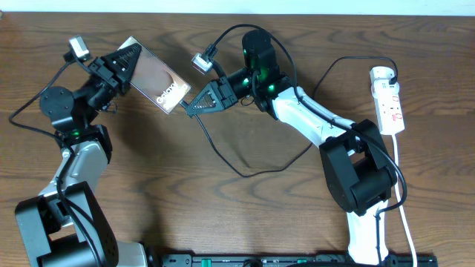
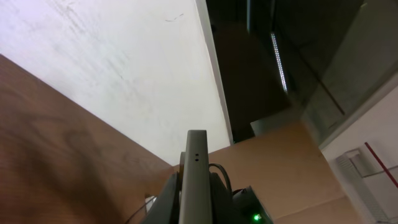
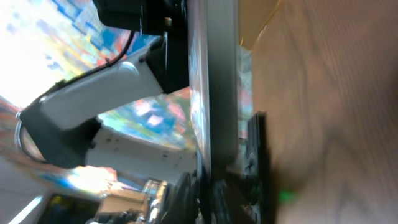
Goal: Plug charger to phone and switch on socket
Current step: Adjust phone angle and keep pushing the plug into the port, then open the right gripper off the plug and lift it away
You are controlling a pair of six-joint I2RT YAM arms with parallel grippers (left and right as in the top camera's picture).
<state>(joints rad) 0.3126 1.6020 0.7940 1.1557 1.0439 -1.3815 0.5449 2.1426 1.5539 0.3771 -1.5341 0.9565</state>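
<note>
Left arm: elbow folded at the counter (image 1: 223, 222) left edge, forearm angled up and right, wrist pitched up. Left end effector (image 1: 130, 65) is clamped on the top end of the phone (image 1: 159, 83). The phone is held off the counter and tilted, screen up, "Galaxy" lettering near its lower-right end. Left wrist view has the phone (image 2: 196, 177) edge-on, its thin end face pointing away from the camera.

Right arm: base at right, white link stretched far left across the counter, wrist rolled, green LEDs lit. Right end effector (image 1: 191, 106) sits right at the phone's free lower-right end, fingers pinched together on the tip end of the charger (image 1: 237, 169). Contact between tip and port isn't resolvable from overhead. Right wrist view shows only the phone's edge (image 3: 217, 81) as a vertical strip, very close, with the left arm (image 3: 81, 106) behind it.

The charger cable drops from the right end effector, loops across mid-counter and runs under the right arm.

Power strip (image 1: 389, 102) lies at the far right, well apart from both end effectors, with a black plug in its top end. Switch state is too small to read.
</note>
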